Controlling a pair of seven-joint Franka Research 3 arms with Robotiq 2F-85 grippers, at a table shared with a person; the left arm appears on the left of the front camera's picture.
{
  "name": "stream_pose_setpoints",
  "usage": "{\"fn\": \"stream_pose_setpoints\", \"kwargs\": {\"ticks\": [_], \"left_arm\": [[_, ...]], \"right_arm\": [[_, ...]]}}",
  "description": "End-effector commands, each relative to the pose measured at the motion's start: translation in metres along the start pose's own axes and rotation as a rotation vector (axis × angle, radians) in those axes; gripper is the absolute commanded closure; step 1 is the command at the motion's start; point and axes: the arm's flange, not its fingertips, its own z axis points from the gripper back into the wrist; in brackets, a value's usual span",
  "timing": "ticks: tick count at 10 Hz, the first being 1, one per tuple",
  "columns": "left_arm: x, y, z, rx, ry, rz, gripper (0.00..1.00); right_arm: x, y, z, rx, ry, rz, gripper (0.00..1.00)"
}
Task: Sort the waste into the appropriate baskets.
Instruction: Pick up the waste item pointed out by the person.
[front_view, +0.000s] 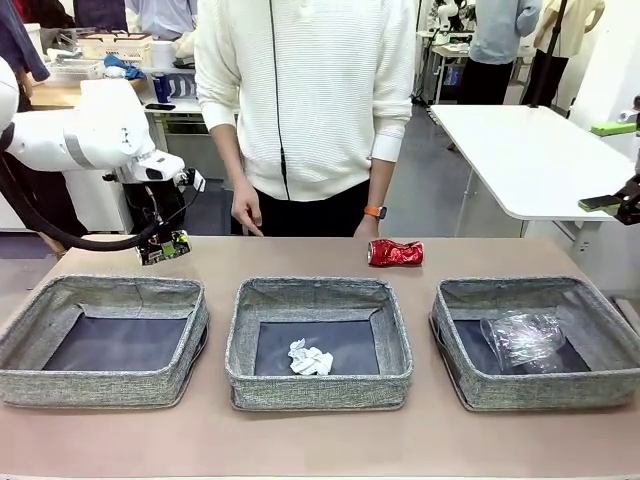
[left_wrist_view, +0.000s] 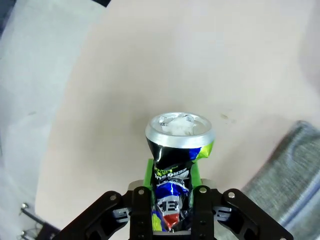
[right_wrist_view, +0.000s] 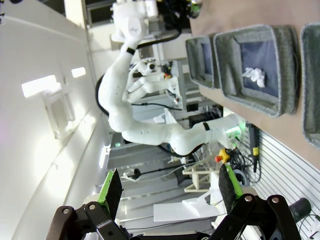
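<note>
My left gripper (front_view: 158, 238) is shut on a dark printed can (front_view: 168, 247), held in the air just beyond the far rim of the left basket (front_view: 30, 330). In the left wrist view the crumpled can (left_wrist_view: 177, 150) sticks out from between the green pads of my left gripper (left_wrist_view: 172, 202), silver end forward, over bare table. A crushed red can (front_view: 395, 252) lies on the table behind the middle basket (front_view: 245, 345), which holds a white paper wad (front_view: 310, 358). The right basket (front_view: 610, 340) holds clear plastic wrap (front_view: 522, 338). My right gripper (right_wrist_view: 170, 192) stands open, raised off the table.
A person in a white sweater stands at the far side, one hand (front_view: 245, 212) hanging over the table edge. A corner of a grey basket (left_wrist_view: 292, 170) lies to the right under the left wrist. Bare table runs in front of the baskets.
</note>
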Motion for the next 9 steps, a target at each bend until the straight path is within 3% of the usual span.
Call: {"fn": "stream_pose_setpoints", "kwargs": {"ticks": [1, 2, 3, 4, 5, 7, 8, 9], "left_arm": [[-0.021, -0.047, 0.060, -0.114, -0.049, 0.113, 0.89], [-0.029, -0.080, 0.100, -0.111, -0.178, 0.265, 0.89], [-0.033, -0.109, 0.130, -0.092, -0.244, 0.450, 0.89], [-0.037, -0.144, 0.156, -0.141, -0.324, 0.490, 0.89], [-0.040, -0.178, 0.176, -0.166, -0.302, 0.534, 0.89], [-0.053, -0.241, 0.197, -0.099, -0.370, 0.365, 0.89], [-0.059, -0.249, 0.193, -0.192, -0.349, 0.226, 0.89], [-0.040, -0.221, 0.212, -0.147, -0.337, 0.449, 0.89]], "right_arm": [[0.000, 0.001, -0.002, 0.014, -0.023, 0.011, 0.00], [0.000, 0.001, -0.002, 0.014, -0.023, 0.011, 0.00], [0.000, 0.001, -0.002, 0.014, -0.023, 0.011, 0.00], [0.000, 0.001, -0.002, 0.014, -0.023, 0.011, 0.00], [0.000, 0.001, -0.002, 0.014, -0.023, 0.011, 0.00], [0.000, 0.001, -0.002, 0.014, -0.023, 0.011, 0.00], [0.000, 0.001, -0.002, 0.014, -0.023, 0.011, 0.00], [0.000, 0.001, -0.002, 0.014, -0.023, 0.011, 0.00]]}}
